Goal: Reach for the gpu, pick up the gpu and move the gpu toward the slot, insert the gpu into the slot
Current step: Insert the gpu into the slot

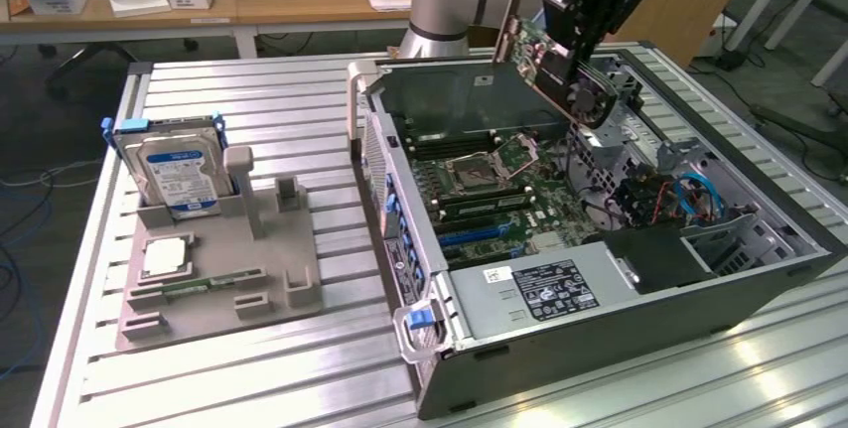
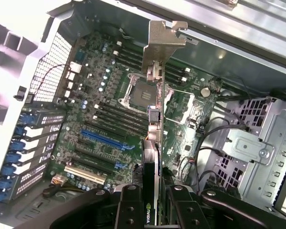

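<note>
Nearest, a ribbed aluminium table [image 1: 265, 378] bears an open dark-grey desktop computer case [image 1: 597, 339] lying on its side, its green motherboard [image 1: 530, 200] and long blue expansion slot [image 2: 104, 139] exposed. On the exterior view's left, a grey moulded tray [image 1: 265, 294] carries a slim green memory stick [image 1: 199, 282], a square silver processor chip [image 1: 166, 257] and an upright blue-labelled silver hard drive [image 1: 179, 175]. Farther back, over the case's far end, the arm's black gripper [image 1: 573, 51] is clamped on the gpu [image 1: 537, 56], a green circuit card with dark cooler and metal bracket. It is held tilted in the air, clear of the board and apart from the slot. Beyond stands a wooden desk [image 1: 332, 1].
</note>
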{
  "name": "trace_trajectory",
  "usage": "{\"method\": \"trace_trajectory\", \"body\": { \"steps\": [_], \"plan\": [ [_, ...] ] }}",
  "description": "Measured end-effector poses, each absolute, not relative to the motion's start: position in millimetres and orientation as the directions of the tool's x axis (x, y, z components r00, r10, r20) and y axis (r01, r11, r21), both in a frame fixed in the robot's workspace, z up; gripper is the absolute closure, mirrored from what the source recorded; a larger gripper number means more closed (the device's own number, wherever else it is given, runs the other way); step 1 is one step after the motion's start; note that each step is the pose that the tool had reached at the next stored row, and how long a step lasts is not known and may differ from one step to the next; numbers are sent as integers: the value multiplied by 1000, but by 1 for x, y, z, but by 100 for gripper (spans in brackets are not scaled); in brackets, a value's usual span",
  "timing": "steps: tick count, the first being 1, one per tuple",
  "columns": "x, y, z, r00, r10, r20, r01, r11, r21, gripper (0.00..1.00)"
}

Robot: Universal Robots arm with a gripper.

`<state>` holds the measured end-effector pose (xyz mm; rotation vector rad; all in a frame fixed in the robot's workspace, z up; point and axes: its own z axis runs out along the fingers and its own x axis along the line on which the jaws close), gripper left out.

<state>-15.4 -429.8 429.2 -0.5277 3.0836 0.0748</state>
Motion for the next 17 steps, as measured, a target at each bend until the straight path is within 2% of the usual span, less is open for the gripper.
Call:
{"method": "trace_trajectory", "body": {
  "steps": [17],
  "plan": [
    [-15, -430, 429, -853, -522, -20, -523, 851, 45, 75]
  ]
}}
